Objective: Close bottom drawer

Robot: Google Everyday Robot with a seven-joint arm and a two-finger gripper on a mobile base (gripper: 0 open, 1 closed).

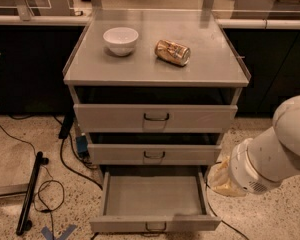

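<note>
You see warm, rather dim light coming from above. The flat grey metal cabinet top [210, 59] shows a pale glare near its back edge. The white bowl [120, 40] and the golden lying can [172, 52] throw short soft shadows. The gap above the tall-fronted top drawer [190, 118] is nearly black. The yellowish gripper [222, 179], low at right just beside the open grey bottom drawer [155, 196], lies in shade under the white rounded arm [275, 159].
</note>
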